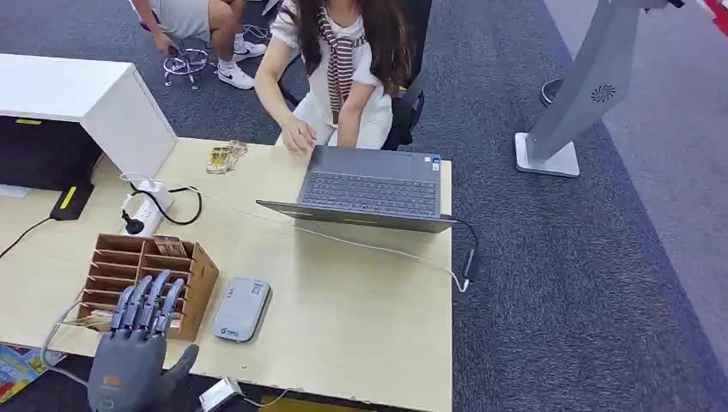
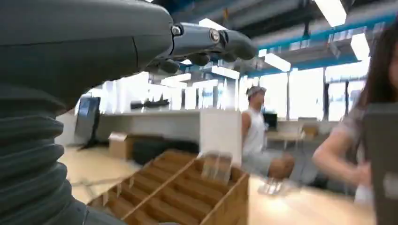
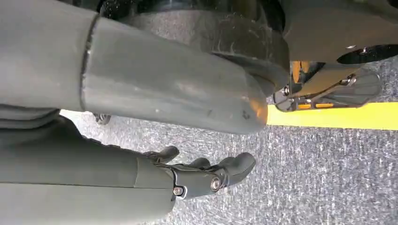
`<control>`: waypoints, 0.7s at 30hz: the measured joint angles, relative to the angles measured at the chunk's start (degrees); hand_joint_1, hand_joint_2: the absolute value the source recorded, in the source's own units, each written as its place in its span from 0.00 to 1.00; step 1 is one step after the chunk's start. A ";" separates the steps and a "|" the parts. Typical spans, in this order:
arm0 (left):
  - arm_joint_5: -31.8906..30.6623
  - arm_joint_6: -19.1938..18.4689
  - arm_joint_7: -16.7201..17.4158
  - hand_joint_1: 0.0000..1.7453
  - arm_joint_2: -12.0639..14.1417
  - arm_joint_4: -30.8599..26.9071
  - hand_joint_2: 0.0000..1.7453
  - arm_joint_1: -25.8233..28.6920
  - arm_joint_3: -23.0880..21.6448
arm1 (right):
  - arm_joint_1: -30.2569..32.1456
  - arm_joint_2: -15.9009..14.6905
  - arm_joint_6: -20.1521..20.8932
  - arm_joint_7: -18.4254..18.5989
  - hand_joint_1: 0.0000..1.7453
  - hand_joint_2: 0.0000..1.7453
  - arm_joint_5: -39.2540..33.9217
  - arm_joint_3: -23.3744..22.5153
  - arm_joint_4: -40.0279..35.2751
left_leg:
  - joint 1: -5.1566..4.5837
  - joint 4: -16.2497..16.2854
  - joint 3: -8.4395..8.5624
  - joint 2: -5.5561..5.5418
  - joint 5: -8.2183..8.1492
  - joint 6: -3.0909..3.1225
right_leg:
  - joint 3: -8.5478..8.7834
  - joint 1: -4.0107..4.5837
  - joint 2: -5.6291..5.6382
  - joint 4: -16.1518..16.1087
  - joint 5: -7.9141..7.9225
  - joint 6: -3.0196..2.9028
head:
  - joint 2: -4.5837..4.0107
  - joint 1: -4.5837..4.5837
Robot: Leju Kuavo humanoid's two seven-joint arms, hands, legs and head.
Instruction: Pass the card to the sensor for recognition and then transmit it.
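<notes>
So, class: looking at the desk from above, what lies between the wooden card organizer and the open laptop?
In the head view, the grey card sensor lies on bare desk between the wooden organizer and the laptop, beside the organizer.

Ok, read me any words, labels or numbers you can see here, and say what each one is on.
No text here is legible.
Card reader: white label and small blue logo, too small to read.
Laptop: corner sticker and keys, too small.
Black box's yellow label: unreadable.
Colourful sheet at the table's edge: blurred.
</notes>
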 joint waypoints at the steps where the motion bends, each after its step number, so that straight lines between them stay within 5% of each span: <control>1: -0.02 -2.72 -2.29 0.00 -0.48 0.00 1.00 1.08 3.47 | 0.02 0.00 0.04 0.06 0.00 0.00 -0.04 0.00 0.00 | 0.01 0.00 -0.02 0.07 0.00 0.00 | -0.05 0.01 0.07 0.01 0.01 -0.01 | 0.00 0.02; 9: -2.16 -6.61 -6.42 0.00 -4.72 4.81 1.00 -3.55 21.37 | -0.04 0.00 0.33 0.57 0.00 0.00 0.66 0.07 0.00 | 0.00 0.00 -0.10 -0.20 0.12 -0.02 | 0.00 0.01 -0.21 0.00 0.02 0.01 | 0.00 0.00; 21: -2.23 -7.27 -7.16 0.00 -6.84 10.80 1.00 -8.87 32.08 | -0.25 0.00 0.92 0.92 0.00 0.00 1.51 1.14 0.00 | 0.00 0.00 -0.10 -0.22 0.14 -0.04 | -0.01 0.00 -0.22 -0.01 0.03 0.01 | 0.00 0.00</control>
